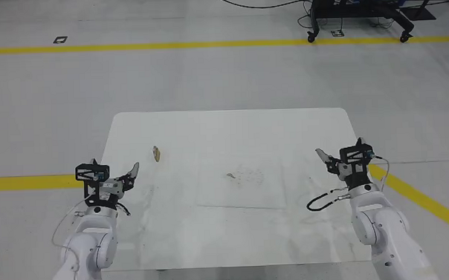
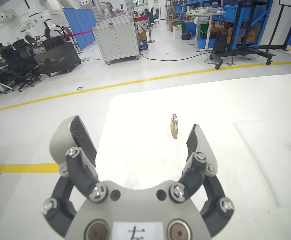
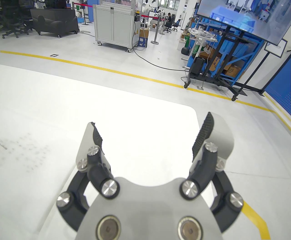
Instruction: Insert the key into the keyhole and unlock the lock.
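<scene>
1. One white desk (image 1: 209, 133) carries everything, and a thin pale sheet (image 1: 264, 198) lies flat on its middle.
2. The left hand (image 2: 134, 129) hovers at the desk's left edge with its fingers spread wide, holding nothing. The right hand (image 3: 150, 120) hovers at the right edge, likewise spread and bare.
3. The lock (image 2: 174, 129), a brass padlock, stands upright on its narrow base ahead of the left hand, well apart from it. A finger brushing it could topple it or turn the keyhole away.
4. The key (image 1: 230, 176) is, I judge, the small dark speck on the sheet, though it is too small to be sure. Lying flat, it may slide or slip out of a pinch, and a skewed grip could then jam it at the keyhole.
</scene>
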Motion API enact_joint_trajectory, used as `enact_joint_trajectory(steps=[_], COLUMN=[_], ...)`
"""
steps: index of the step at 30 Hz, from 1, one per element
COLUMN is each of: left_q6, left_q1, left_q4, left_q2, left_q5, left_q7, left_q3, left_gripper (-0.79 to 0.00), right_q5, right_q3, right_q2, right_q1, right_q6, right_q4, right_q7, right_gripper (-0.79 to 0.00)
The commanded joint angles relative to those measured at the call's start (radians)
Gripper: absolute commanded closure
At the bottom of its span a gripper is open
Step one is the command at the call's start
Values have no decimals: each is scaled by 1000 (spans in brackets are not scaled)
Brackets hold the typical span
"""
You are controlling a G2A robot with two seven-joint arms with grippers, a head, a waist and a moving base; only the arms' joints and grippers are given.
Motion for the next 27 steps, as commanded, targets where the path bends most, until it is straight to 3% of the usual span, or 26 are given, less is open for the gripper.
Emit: enact_joint_trajectory(steps=[1,12,16,21,27], left_q6=[0,0,0,0,0], left_q1=[0,0,0,0,0], left_q4=[0,0,0,0,0], left_q2=[0,0,0,0,0], left_q5=[0,0,0,0,0], left_q7=[0,0,0,0,0], left_q3=[0,0,0,0,0], left_gripper=[-784,-785,-785,-785,-785], right_q5=[0,2,-45,-85,-88], right_q3=[0,-3,-81,-264,-285], right_q2=[0,0,0,-10,-13], right_q1=[0,1,70,203,222], right_q6=[0,-5,-123,-310,-324], right_q4=[0,-1,-11,19,26], right_q7=[0,2,52,146,163], right_gripper=[-785,-785,-785,-785,-785])
